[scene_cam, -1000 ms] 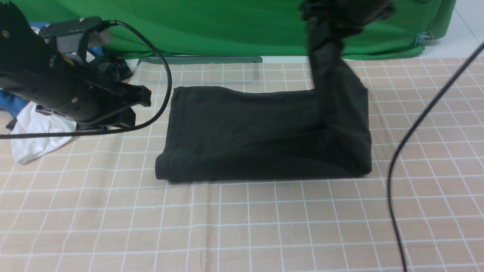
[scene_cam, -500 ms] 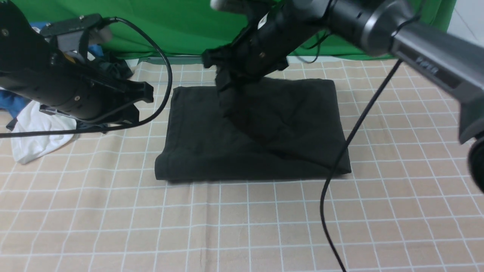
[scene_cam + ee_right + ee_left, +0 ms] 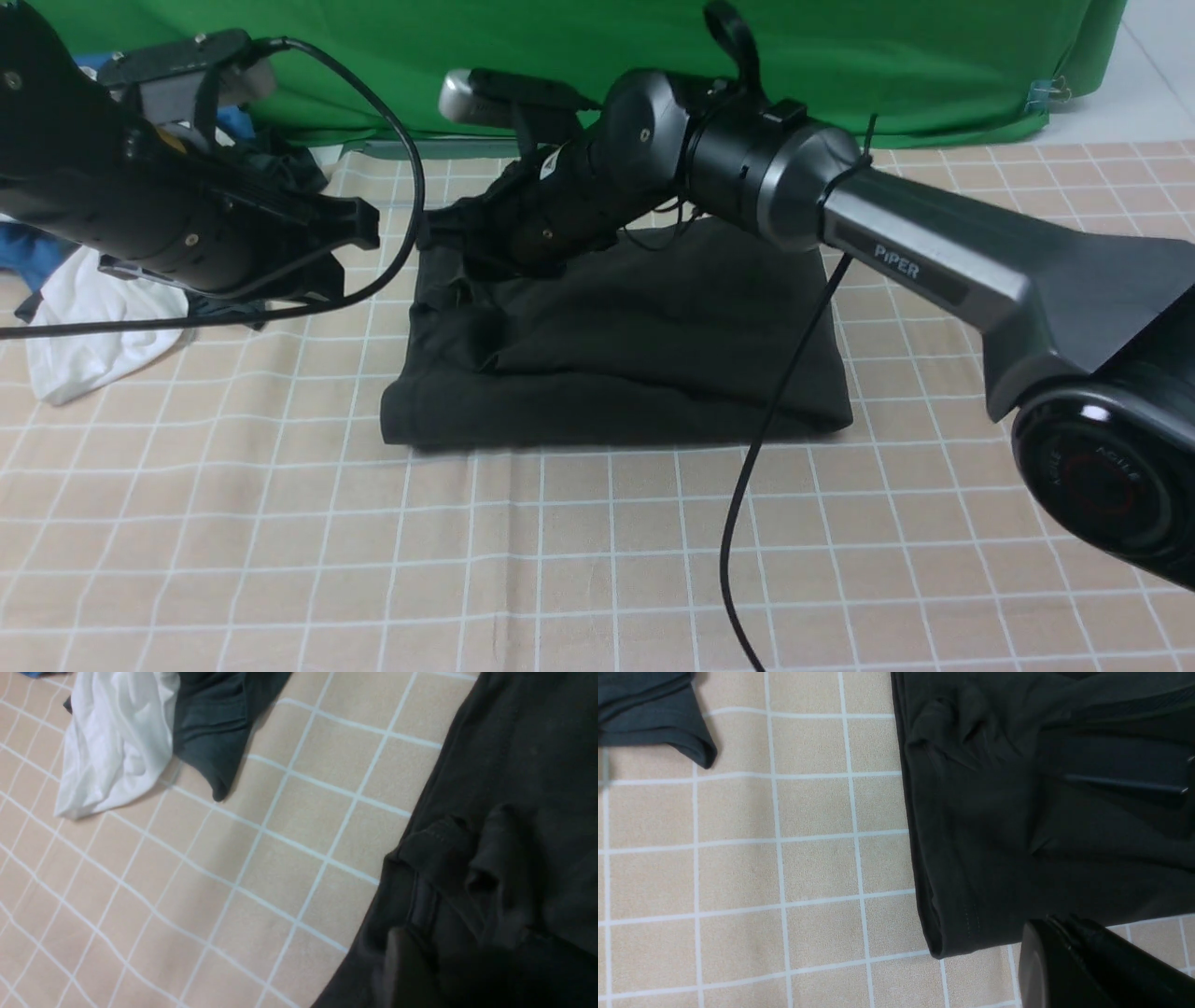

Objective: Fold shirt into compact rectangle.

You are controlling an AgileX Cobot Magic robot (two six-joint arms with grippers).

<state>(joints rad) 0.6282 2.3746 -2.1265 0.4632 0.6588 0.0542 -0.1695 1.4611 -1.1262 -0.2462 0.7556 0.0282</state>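
Note:
The black shirt (image 3: 635, 345) lies folded as a thick rectangle on the checked cloth in the middle of the front view. My right arm reaches across it, and my right gripper (image 3: 439, 229) is low over its far left corner. In the right wrist view the right gripper (image 3: 462, 947) stands open over a crumpled hem (image 3: 448, 835) that lies loose on the shirt; only one finger (image 3: 406, 970) shows clearly. My left gripper (image 3: 359, 229) hovers just left of the shirt, shut and holding nothing. The left wrist view has it (image 3: 1057, 924) above the shirt's edge (image 3: 943, 896).
A white garment (image 3: 84, 327) and a smaller dark grey garment (image 3: 280, 168) lie at the far left, behind my left arm. A black cable (image 3: 775, 420) hangs from the right arm across the shirt's right part. A green backdrop (image 3: 560, 56) closes the far side.
My right arm swung from the far right across to the left, carrying the shirt's raised right end over the rest and laying it down. Its jaws opened. The left arm stayed still.

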